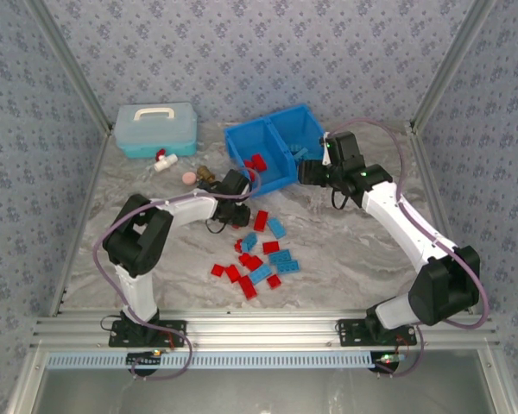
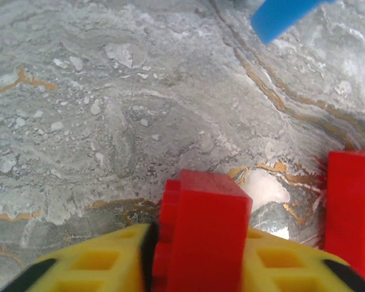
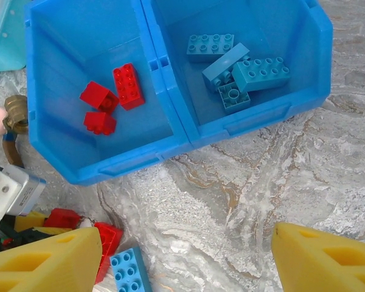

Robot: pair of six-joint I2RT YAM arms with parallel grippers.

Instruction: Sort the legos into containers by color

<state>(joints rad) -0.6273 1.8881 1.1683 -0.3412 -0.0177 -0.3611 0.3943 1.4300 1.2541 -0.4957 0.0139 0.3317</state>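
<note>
A red brick (image 2: 204, 207) stands on end, clamped in my left gripper (image 2: 198, 261). The bright blue bin (image 3: 170, 131) sits open-topped: three red bricks (image 3: 109, 97) lie in its left compartment (image 3: 67, 36), four light blue bricks (image 3: 237, 64) in its right compartment (image 3: 280, 30). More red and light blue bricks (image 1: 261, 274) lie scattered on the marble table (image 2: 109, 91) near the bin

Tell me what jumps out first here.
The bright blue bin at the back of the table, red bricks in its left compartment and light blue ones in its right. In front of it lies a red-and-blue scatter of bricks, and the left tool clamps a red brick.
</note>
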